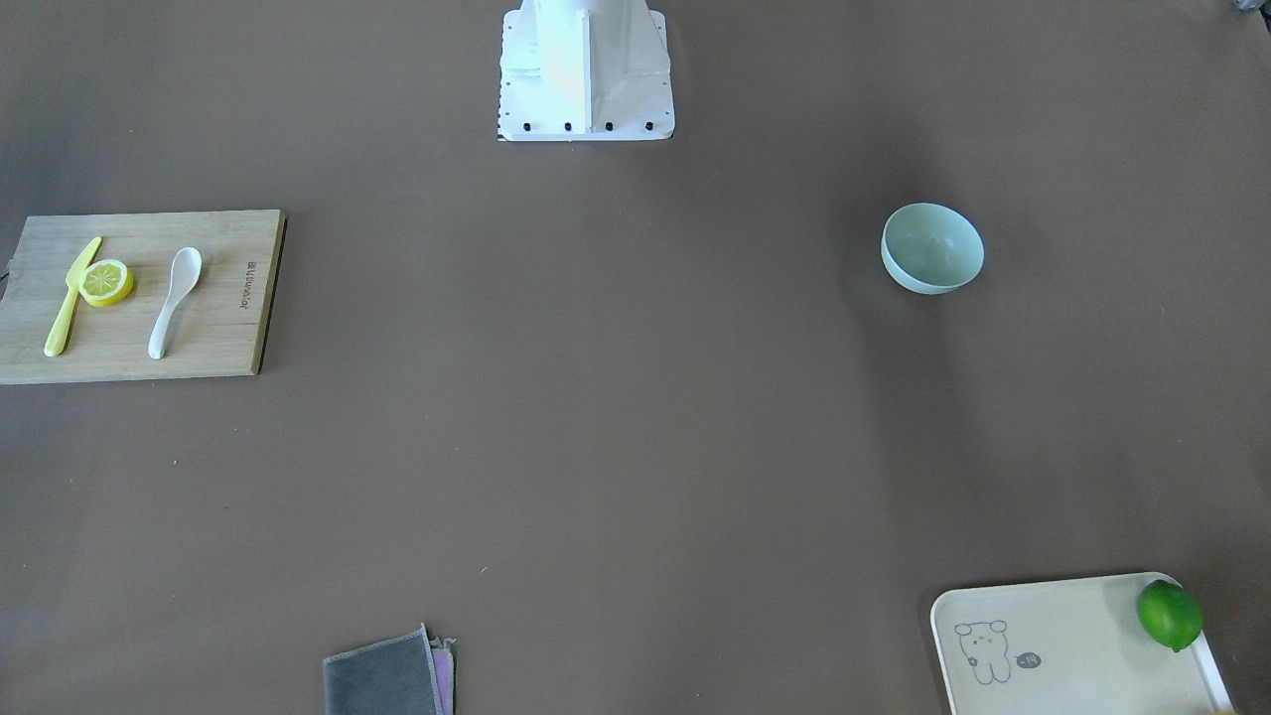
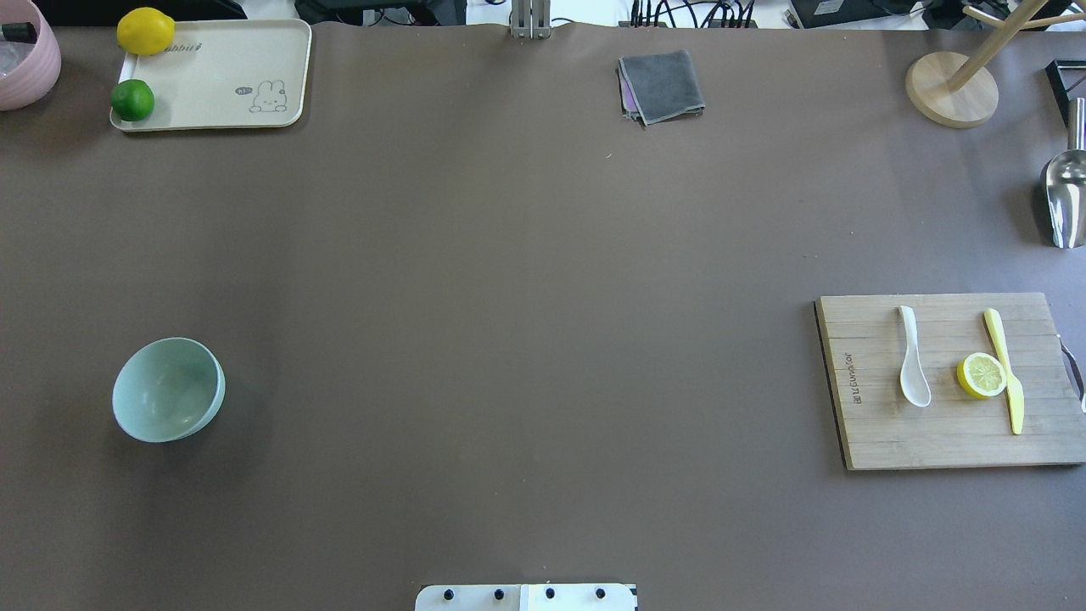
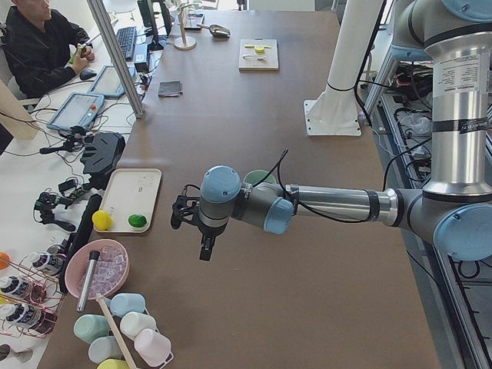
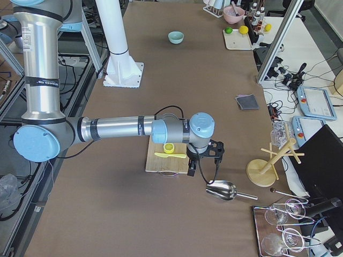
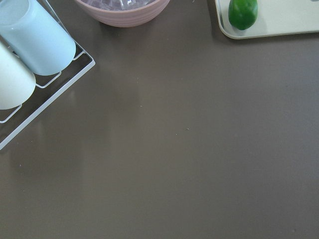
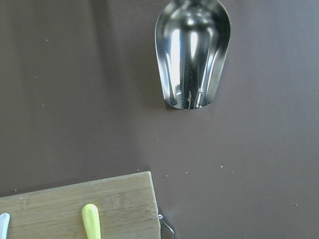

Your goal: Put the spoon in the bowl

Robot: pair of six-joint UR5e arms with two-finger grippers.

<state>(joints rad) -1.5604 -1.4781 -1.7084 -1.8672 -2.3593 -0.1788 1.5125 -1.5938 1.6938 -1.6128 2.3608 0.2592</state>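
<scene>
The white spoon (image 1: 174, 298) lies on a wooden cutting board (image 1: 223, 338), scoop toward the robot; it also shows in the overhead view (image 2: 913, 369). The pale mint-green bowl (image 1: 931, 248) stands upright and empty on the brown table, far across from the board (image 2: 168, 390). My left gripper (image 3: 196, 231) hangs above the table beyond the bowl's side, near the tray. My right gripper (image 4: 206, 155) hangs just past the board's outer end. Both show only in the side views, and both are wide open.
A yellow knife (image 2: 1005, 372) and a lemon slice (image 2: 982, 375) share the board. A metal scoop (image 6: 192, 55) lies beyond it. A tray (image 2: 246, 59) holds a lime (image 2: 132, 100) and a lemon. A grey cloth (image 2: 662, 86), a pink bowl (image 5: 122, 10) and a cup rack (image 5: 30, 59) stand around.
</scene>
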